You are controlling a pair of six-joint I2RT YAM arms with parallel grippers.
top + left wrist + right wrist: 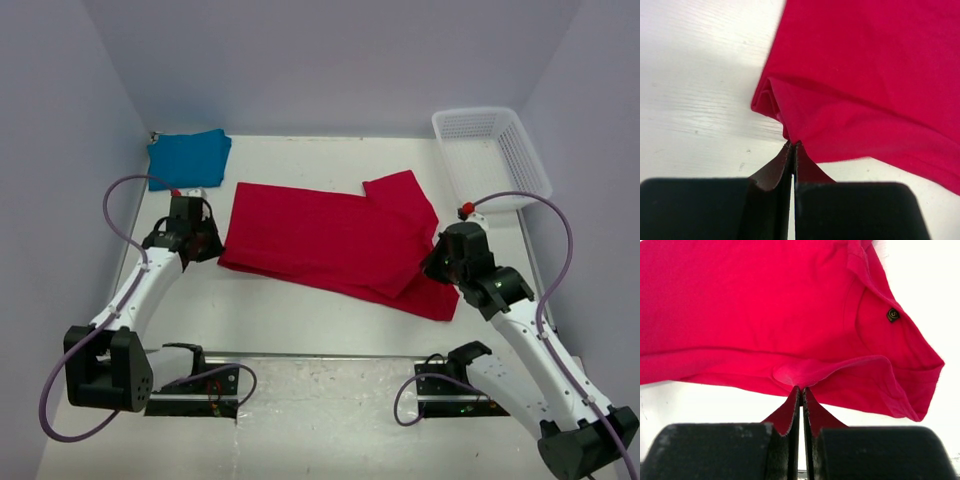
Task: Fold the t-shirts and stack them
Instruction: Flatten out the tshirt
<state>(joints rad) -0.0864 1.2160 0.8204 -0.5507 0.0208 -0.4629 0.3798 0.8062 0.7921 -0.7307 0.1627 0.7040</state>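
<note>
The red t-shirt [330, 240] lies stretched across the middle of the table, partly folded, with a sleeve at its upper right. My left gripper [203, 243] is shut on the shirt's left corner [790, 137], where the cloth bunches. My right gripper [437, 262] is shut on the shirt's near right edge [801, 385], close to the collar and its dark neck label [893, 315]. The teal-blue t-shirt [188, 157] lies folded at the back left corner, apart from both grippers.
A white mesh basket [490, 155] stands at the back right against the wall. Grey walls close the table on three sides. The arm bases and their cables sit along the near edge.
</note>
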